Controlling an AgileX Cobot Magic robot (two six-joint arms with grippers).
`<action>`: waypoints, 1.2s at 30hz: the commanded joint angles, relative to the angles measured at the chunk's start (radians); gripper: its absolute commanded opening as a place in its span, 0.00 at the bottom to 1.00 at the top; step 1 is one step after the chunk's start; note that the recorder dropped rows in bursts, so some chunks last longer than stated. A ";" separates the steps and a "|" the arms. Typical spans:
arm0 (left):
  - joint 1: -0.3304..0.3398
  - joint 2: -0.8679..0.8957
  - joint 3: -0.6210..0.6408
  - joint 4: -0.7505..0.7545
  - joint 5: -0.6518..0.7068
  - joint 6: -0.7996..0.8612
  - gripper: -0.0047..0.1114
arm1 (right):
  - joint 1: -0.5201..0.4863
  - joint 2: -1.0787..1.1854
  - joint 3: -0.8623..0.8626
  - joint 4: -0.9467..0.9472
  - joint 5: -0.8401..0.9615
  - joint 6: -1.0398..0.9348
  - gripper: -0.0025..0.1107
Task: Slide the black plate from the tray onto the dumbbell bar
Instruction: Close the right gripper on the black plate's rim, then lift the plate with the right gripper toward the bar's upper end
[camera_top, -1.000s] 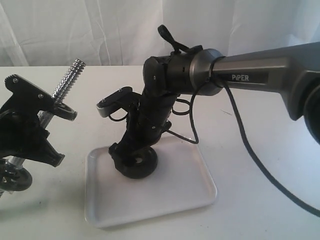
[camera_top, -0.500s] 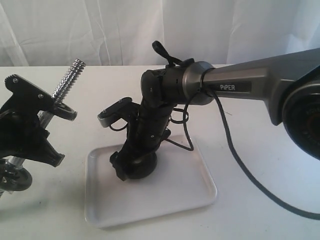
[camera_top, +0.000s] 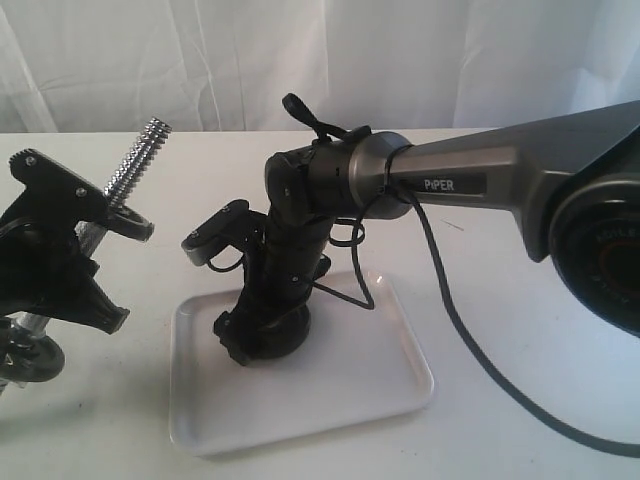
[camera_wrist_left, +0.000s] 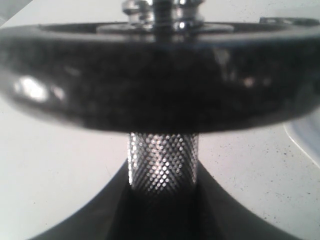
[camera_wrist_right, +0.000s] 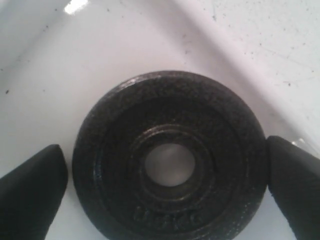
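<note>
The black plate (camera_wrist_right: 110, 150) lies flat in the white tray (camera_top: 350, 390). My right gripper (camera_wrist_right: 165, 192) hangs straight above it, open, one finger (camera_wrist_right: 30, 192) on each side of the rim with almost no gap. In the exterior view the right gripper (camera_top: 262, 335) hides most of the plate (camera_top: 285, 340). My left gripper (camera_top: 80, 235) is shut on the dumbbell bar (camera_top: 140, 160), which tilts with its threaded end up and toward the right. The left wrist view shows the knurled bar (camera_wrist_left: 162, 162) between the jaws, with another black disc (camera_wrist_left: 160, 85) on it.
A black disc (camera_top: 25, 358) with a chrome collar sits at the bar's lower end by the left edge. The right arm's cable (camera_top: 470, 340) loops over the table right of the tray. White curtain behind.
My right arm has sunk lower over the plate, which now shows less under the gripper. The left arm and the bar have not moved.
</note>
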 joint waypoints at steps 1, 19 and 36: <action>0.000 -0.059 -0.033 0.061 -0.100 -0.005 0.04 | 0.006 0.018 0.007 -0.016 0.012 0.003 0.95; 0.000 -0.059 -0.033 0.061 -0.100 -0.005 0.04 | 0.006 0.018 0.007 -0.080 0.030 0.085 0.30; 0.000 -0.059 -0.033 0.060 -0.092 -0.002 0.04 | -0.030 -0.129 0.007 -0.016 0.198 0.081 0.02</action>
